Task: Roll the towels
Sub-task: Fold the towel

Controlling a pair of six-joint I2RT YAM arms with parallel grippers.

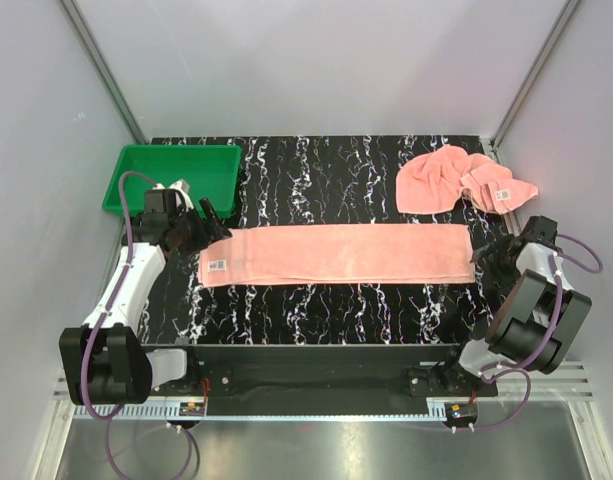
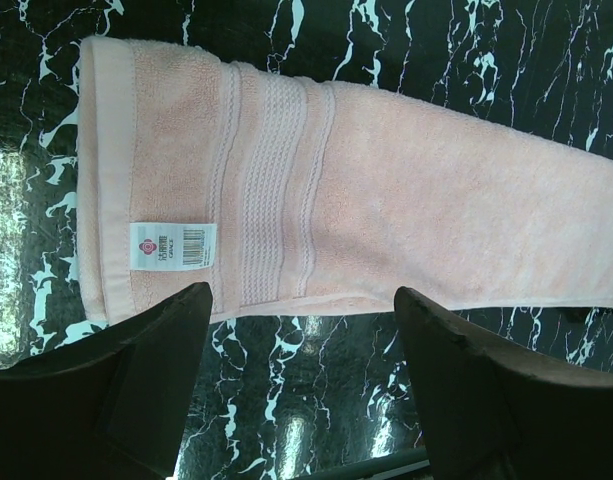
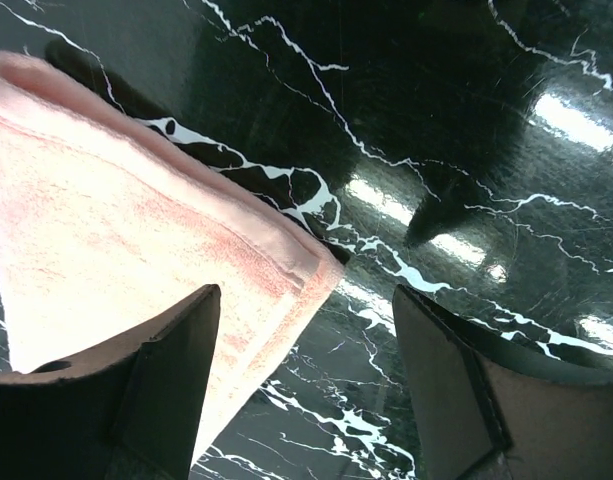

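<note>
A: Where are the towels?
B: The flat towel [image 1: 336, 254] stretches from nine to three o'clock, probably laid out so it can be rolled from one end. The crumpled towel [image 1: 456, 180] waits at two o'clock.
A: And the grippers?
B: The left gripper [image 1: 214, 222] hovers at the labelled end and the right gripper [image 1: 483, 252] at the other. Both have fingers apart and grip nothing.

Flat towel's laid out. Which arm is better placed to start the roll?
Right, probably. The left gripper hangs open at the labelled end of the flat towel, with much of that end's width ahead of its fingers. The right gripper, also open, is lower, close to a corner.
</note>
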